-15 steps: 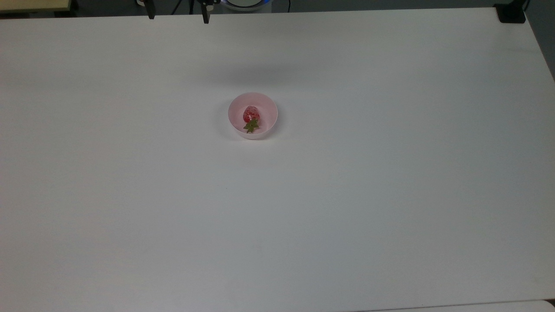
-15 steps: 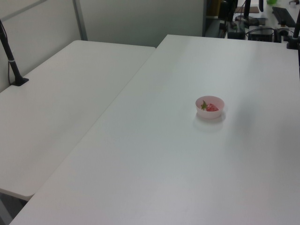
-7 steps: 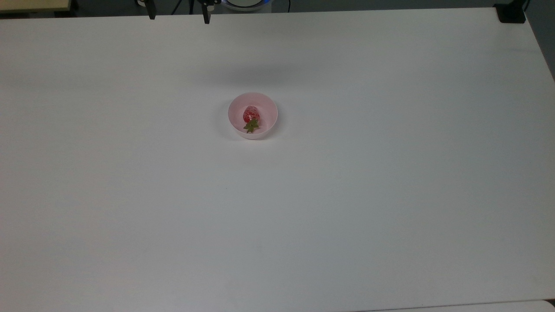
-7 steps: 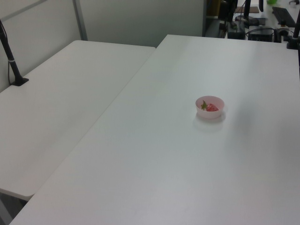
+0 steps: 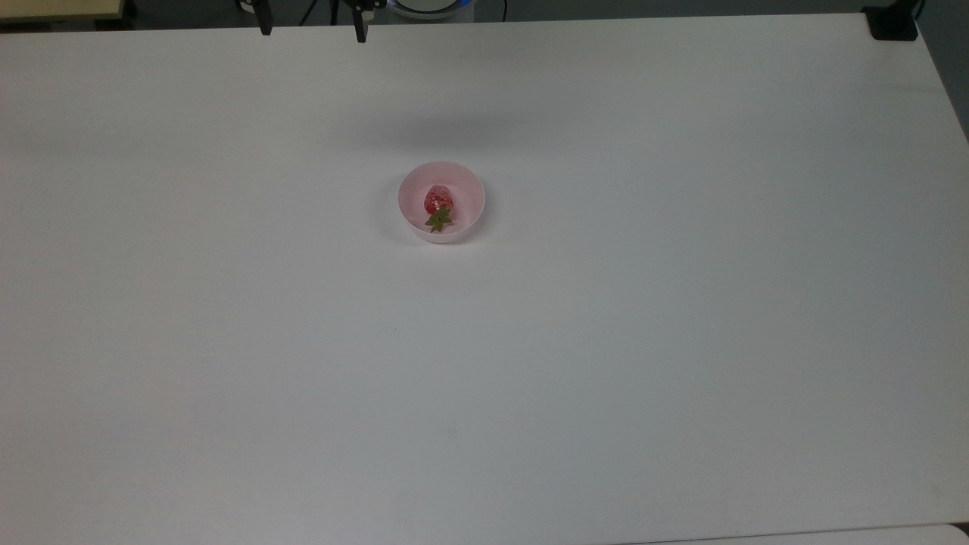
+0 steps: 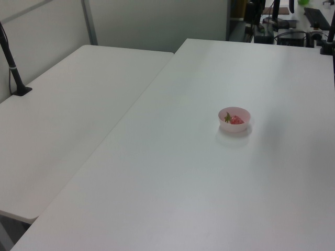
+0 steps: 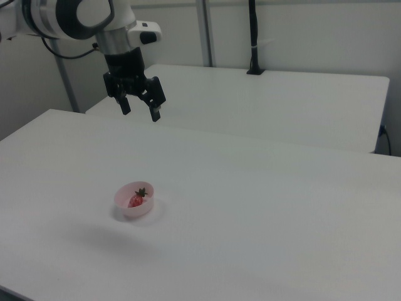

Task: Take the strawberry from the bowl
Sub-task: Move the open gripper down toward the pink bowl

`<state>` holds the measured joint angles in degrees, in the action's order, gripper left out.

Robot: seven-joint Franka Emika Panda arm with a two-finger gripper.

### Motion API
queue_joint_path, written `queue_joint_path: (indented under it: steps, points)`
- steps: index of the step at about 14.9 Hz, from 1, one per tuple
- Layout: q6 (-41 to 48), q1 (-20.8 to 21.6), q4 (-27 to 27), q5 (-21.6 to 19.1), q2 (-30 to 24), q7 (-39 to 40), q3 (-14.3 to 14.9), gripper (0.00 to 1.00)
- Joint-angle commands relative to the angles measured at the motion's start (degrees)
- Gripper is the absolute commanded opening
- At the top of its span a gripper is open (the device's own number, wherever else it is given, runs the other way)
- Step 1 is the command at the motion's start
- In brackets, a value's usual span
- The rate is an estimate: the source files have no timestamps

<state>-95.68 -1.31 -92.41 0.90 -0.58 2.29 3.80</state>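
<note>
A small pale pink bowl point(image 5: 441, 201) point(image 6: 234, 119) point(image 7: 134, 200) stands on the white table point(image 5: 606, 341). Inside it lies the red strawberry point(image 5: 438, 200) point(image 6: 236, 120) point(image 7: 136, 200) with its green leafy cap point(image 5: 438, 220) pointing toward the top view's bottom. My gripper point(image 7: 141, 110) hangs high above the table in the right view, up and slightly behind the bowl, its two black fingers spread apart and holding nothing. The two fingertips point(image 5: 361, 29) also poke in at the top edge of the top view, far from the bowl.
A second white table point(image 6: 68, 120) adjoins the first on the left view's left, with a black pole clamped to it point(image 6: 13, 68). A black clamp point(image 5: 892, 23) sits at the table's corner in the top view's upper right. Desks with equipment stand beyond the far edge.
</note>
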Motion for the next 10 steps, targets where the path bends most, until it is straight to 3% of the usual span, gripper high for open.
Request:
queue_joint_path:
  steps: [1, 4, 9, 10]
  points:
    - [-0.7, 1.1, -4.0, 5.1, -0.2, 8.9, 0.2, 0.94]
    - [-1.2, 1.2, -7.3, 5.4, 1.4, 7.6, -1.9, 1.0]
    - [-9.4, 3.7, -11.7, 4.2, 6.1, -5.2, -3.5, 0.99]
    - [-10.7, 4.1, -11.7, 4.2, 7.8, -6.9, -4.2, 0.94]
